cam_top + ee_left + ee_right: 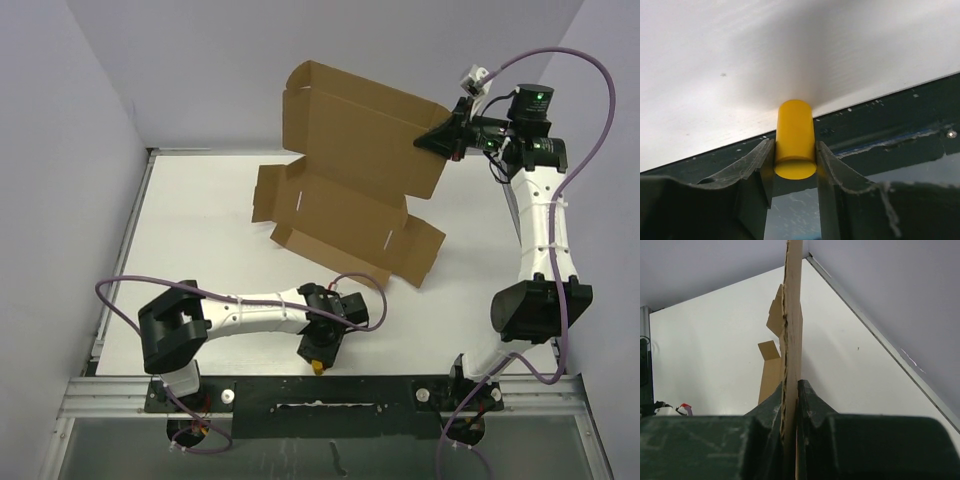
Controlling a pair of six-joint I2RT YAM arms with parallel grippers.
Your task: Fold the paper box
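The paper box [350, 190] is a big brown cardboard sheet with flaps. Its low part sits near the middle of the table [200, 250]. Its top part stands up toward the far right corner. The right gripper [440, 140] pinches the top part's right edge tight. The left gripper [318, 360] is at the near edge, with its fingers closed on a small yellow peg [795, 140]. The box looks light and stiff, but floppy at its creases. Holding an edge near a crease seems best, because thin flaps may tear.
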